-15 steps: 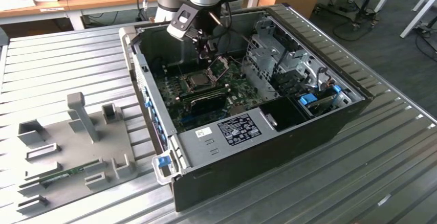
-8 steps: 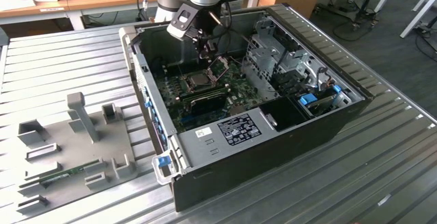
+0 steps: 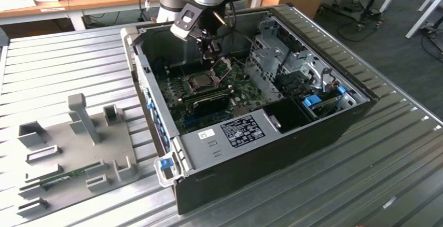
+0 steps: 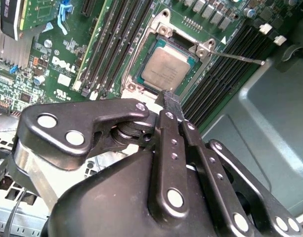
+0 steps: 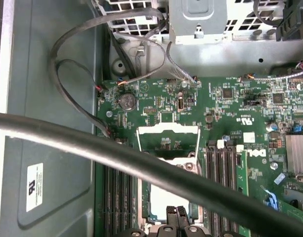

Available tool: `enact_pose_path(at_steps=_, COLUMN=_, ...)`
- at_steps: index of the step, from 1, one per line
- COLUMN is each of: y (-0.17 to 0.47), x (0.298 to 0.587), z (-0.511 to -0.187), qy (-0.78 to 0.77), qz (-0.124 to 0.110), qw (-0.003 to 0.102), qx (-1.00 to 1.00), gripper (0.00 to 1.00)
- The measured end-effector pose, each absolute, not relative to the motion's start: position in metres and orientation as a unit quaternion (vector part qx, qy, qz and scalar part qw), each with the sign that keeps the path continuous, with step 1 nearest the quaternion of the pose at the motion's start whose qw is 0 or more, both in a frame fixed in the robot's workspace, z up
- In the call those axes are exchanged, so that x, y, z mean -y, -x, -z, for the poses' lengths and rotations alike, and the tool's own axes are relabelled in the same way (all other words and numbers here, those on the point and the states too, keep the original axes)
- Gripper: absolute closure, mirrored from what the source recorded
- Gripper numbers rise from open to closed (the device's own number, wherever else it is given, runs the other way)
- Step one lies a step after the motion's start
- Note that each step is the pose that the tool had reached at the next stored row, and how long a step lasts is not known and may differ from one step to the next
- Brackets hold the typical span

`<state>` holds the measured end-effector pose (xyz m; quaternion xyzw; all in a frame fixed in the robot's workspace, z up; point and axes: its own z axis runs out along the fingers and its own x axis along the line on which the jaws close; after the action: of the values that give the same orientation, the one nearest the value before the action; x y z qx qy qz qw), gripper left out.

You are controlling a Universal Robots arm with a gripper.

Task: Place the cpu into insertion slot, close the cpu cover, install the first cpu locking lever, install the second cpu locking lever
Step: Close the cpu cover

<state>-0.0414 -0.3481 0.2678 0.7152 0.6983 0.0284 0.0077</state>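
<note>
Black linkage hand (image 4: pixel 171 101), second wrist view: fingers together, empty; dull grey square cpu (image 4: pixel 168 69) seated in socket (image 4: pixel 133 88) just past fingertips. First wrist view: silvery hinged cpu cover (image 5: pixel 167 131) open, beyond hand. Risk: off-line push scrapes cpu.

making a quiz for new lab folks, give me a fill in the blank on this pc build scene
1. The cpu sits in the ____ of the motherboard.
2. The cpu cover stands ____, with the chip bare.
3. The gripper hangs beside the square grey ____.
Missing: socket; open; cpu.
</note>
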Motion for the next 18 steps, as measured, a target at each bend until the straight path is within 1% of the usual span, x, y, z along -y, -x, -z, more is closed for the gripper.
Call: enact_pose_path(at_steps=18, y=0.003, x=0.348, z=-0.267, qy=-0.715, qz=-0.028, qw=0.008, qx=-0.698, gripper=0.89)
